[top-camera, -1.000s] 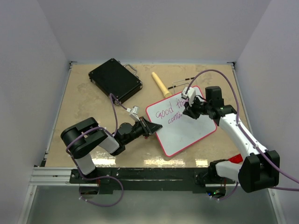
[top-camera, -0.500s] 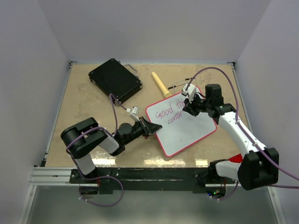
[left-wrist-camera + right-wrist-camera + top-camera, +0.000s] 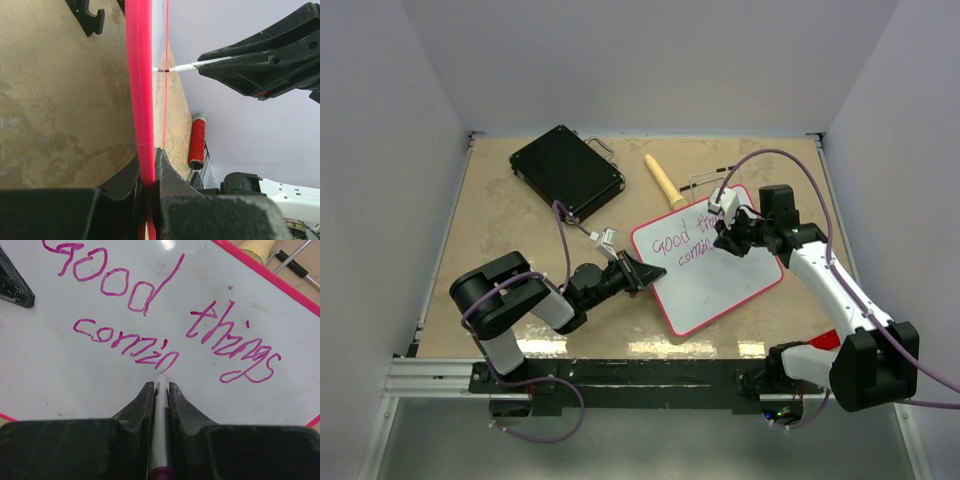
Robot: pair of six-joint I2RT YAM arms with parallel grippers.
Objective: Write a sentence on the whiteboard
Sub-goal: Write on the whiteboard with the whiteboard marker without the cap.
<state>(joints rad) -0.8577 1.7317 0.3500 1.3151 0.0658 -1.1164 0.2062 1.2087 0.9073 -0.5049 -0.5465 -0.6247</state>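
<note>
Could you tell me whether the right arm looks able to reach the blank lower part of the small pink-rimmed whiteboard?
Probably yes: the pink-rimmed glossy whiteboard is bare below the pink handwritten words, and the left arm's jaws clamp only its left rim.

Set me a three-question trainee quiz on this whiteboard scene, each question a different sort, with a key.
1. True or false: the left claw is shut on the rim of the whiteboard.
2. What does the right claw hold? A) a marker B) an eraser C) nothing
3. Fill in: the second line of the sentence so far reads "____".
Key: 1 true; 2 A; 3 comin.
</note>
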